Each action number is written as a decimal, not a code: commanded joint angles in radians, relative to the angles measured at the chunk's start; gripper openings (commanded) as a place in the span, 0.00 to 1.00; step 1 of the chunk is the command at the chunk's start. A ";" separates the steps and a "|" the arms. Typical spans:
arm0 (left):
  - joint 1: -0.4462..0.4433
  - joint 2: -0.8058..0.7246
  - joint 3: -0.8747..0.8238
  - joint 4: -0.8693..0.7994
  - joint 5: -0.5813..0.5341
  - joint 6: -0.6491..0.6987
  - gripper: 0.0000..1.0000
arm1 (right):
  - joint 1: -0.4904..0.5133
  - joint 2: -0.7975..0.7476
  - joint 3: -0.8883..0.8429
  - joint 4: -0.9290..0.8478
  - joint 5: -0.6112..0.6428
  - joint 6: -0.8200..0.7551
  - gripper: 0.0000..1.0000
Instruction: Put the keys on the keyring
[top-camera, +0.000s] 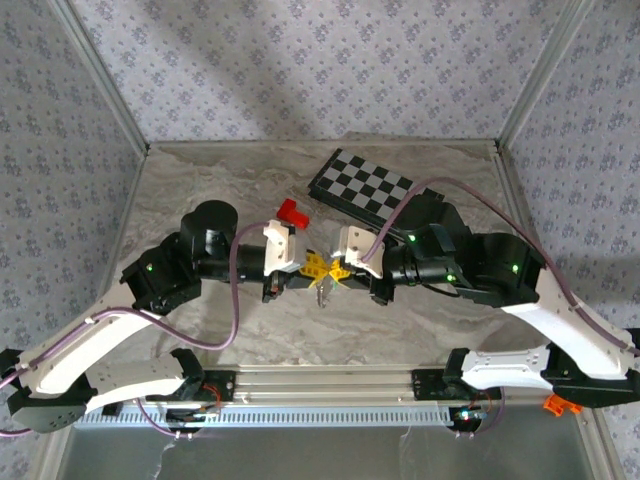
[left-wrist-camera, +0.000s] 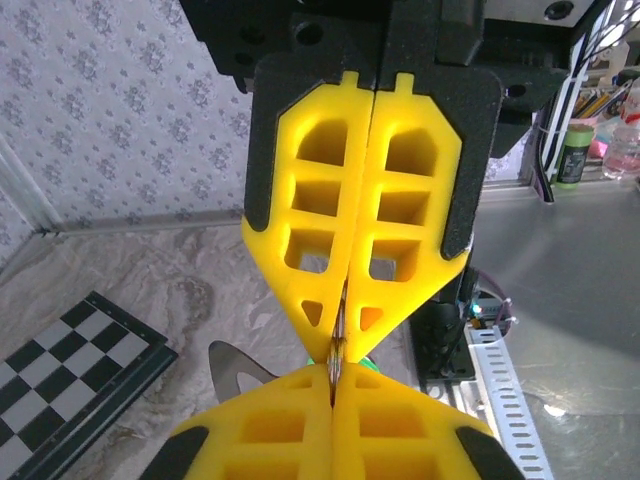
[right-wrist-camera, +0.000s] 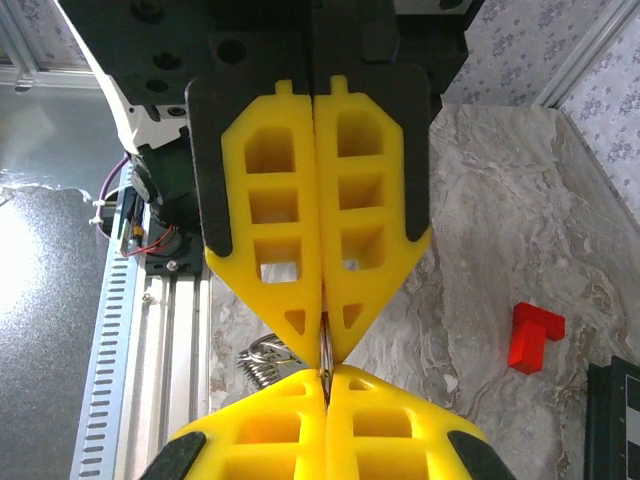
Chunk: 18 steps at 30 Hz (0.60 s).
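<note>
Two hands met tip to tip above mid-bench (top-camera: 200, 175): left hand (top-camera: 313, 267) and right hand (top-camera: 341, 270). Both had their fingers pressed together. The wrist views showed a thin metal edge of the keyring (right-wrist-camera: 262, 358) running through both seams, so each hand was clamped on it. Its silvery coil hung just beside the tips. A green sliver of the key (left-wrist-camera: 370, 366) peeked out right at the meeting point, touching the yellow fingertips; could not tell which hand gripped it. Red block (top-camera: 291, 211) sat on the bench behind the left hand. Chessboard (top-camera: 365, 187) lay near the block, toward the far wall.
</note>
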 joint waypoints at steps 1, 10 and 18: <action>-0.010 -0.002 0.025 0.024 0.014 0.003 0.00 | 0.014 -0.014 -0.006 0.039 -0.004 0.014 0.00; -0.011 -0.053 -0.033 0.217 0.062 -0.072 0.00 | 0.014 -0.112 -0.125 0.179 0.008 0.075 0.18; -0.012 -0.063 -0.077 0.377 0.120 -0.151 0.00 | 0.014 -0.190 -0.216 0.319 -0.008 0.109 0.20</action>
